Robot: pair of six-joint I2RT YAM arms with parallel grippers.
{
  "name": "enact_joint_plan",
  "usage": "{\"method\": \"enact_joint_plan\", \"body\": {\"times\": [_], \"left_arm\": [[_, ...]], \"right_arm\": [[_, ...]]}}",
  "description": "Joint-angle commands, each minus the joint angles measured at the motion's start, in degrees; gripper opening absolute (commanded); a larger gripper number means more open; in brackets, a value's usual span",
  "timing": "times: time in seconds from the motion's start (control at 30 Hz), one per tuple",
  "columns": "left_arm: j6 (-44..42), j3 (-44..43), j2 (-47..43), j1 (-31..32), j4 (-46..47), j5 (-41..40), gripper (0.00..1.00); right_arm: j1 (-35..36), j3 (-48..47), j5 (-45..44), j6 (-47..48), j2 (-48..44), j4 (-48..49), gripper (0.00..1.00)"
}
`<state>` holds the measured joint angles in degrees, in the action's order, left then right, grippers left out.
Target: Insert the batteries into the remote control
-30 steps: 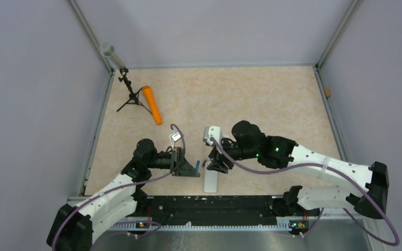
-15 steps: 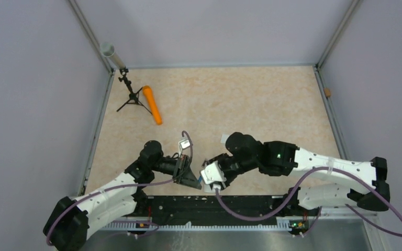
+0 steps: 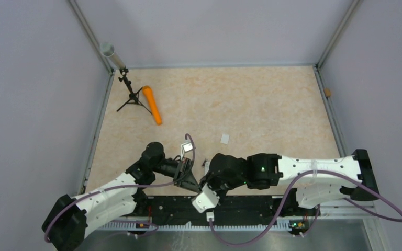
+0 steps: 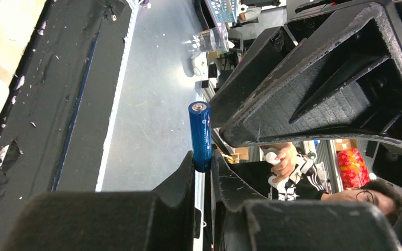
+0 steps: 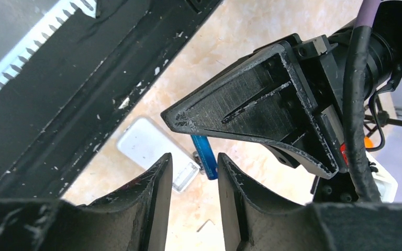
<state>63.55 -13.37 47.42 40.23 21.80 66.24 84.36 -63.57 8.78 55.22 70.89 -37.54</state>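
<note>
Left wrist view: what do we have in the left gripper (image 4: 203, 163)?

We see its two black fingers pinched tight on the lower end of a slim blue cylindrical battery (image 4: 200, 133). The rest of the battery stands out past the fingertips, with a metal cap at its free end.

And the right gripper (image 5: 193, 157)?

From the right wrist view we find its fingers (image 5: 157, 193) parted by a modest gap, with nothing gripped between them. Beyond that gap a small white rectangular plastic remote control (image 5: 146, 142) lies flat on the beige marbled tabletop (image 5: 251, 31), just beside the black metal rail (image 5: 57, 104) at the near edge. The fingertips do not touch it.

How do the battery and the remote sit?

In that same view the battery hangs below the left gripper's wedge-shaped finger, its free end well above the remote. They do not touch.

And from the top external view?

There we see both grippers close together at the near edge. We cannot make out the remote under the right arm. Farther back a small flat white piece (image 3: 224, 138) lies alone. A long orange cylinder (image 3: 152, 104) lies beside a small black tripod (image 3: 131, 98) towards the far left corner.
</note>
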Motion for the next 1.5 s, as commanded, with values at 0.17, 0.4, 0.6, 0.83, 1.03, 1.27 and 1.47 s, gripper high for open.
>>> {"method": "enact_joint_plan", "body": {"times": [0.17,0.4,0.6,0.83,1.03,1.27,1.47], "left_arm": [[-0.2,-2.0,-0.5,1.7,2.3,0.9,0.00],[-0.3,-2.0,-0.5,2.3,2.6,0.9,0.00],[-0.3,-2.0,-0.5,2.6,2.7,0.8,0.00],[-0.3,-1.9,-0.4,2.8,3.0,0.8,0.00],[-0.2,-1.8,-0.4,3.0,3.2,0.7,0.00],[-0.3,-1.7,-0.6,3.1,3.3,0.4,0.00],[-5.4,-3.6,-1.5,3.0,-4.2,-1.3,0.33]], "right_arm": [[2.2,-2.2,-6.0,3.8,1.1,1.2,0.34],[2.4,-1.7,-7.0,4.1,1.2,1.5,0.28],[2.6,-1.1,-6.8,4.3,1.5,1.7,0.27],[2.9,-0.4,-6.9,4.4,1.9,1.8,0.20],[3.1,-0.2,-6.9,4.4,2.0,1.7,0.14],[3.2,-0.6,-7.2,4.2,2.5,0.7,0.00],[3.2,0.1,-9.7,2.9,2.0,-0.6,0.00]]}}
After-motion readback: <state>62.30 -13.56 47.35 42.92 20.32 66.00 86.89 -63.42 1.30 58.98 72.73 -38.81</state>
